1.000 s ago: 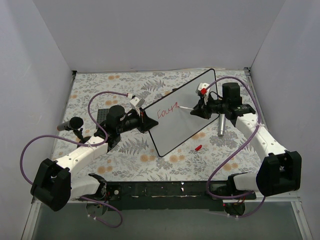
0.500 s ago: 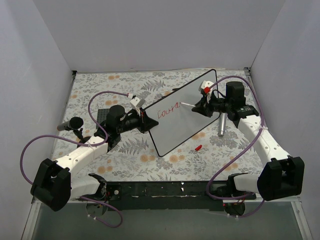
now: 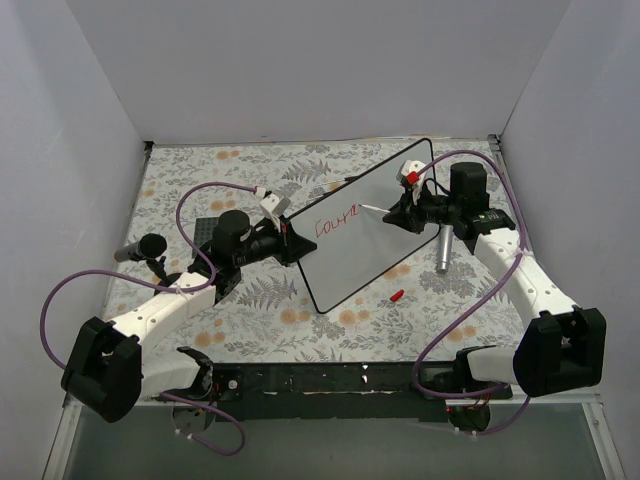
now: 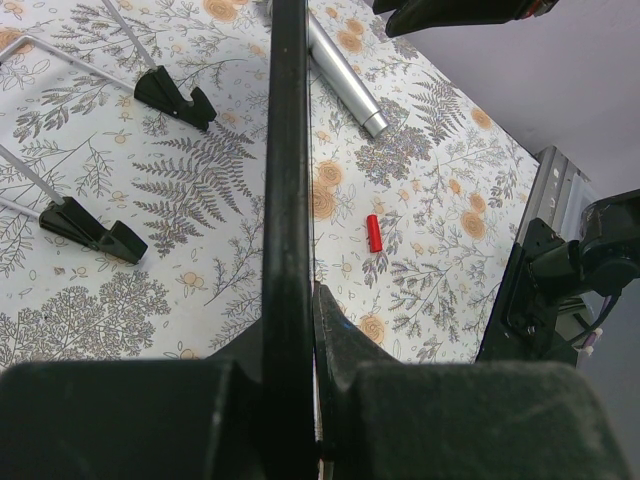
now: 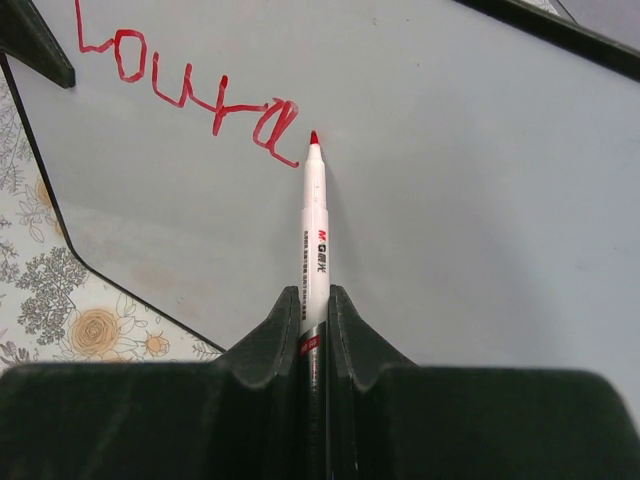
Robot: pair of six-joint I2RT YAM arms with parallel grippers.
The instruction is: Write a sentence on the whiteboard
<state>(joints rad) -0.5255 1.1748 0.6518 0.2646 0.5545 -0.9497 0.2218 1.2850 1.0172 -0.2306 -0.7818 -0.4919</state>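
Step in hand: writing out the first word.

Left claw [image 3: 290,243] is clamping the black rim of the large glossy white whiteboard [image 3: 365,225], which is held up slanted mid-frame above the floral-patterned table [image 3: 250,320].

Right claw [image 5: 314,310] is gripping a white red-tipped marker [image 5: 316,220]. Its tip is sitting just right of the red handwritten word [image 5: 180,90], roughly "coura" so far, upper left of the wrist view. Tip contact unclear.

Next move probably needs the following letter placed rightward, with light pressure.
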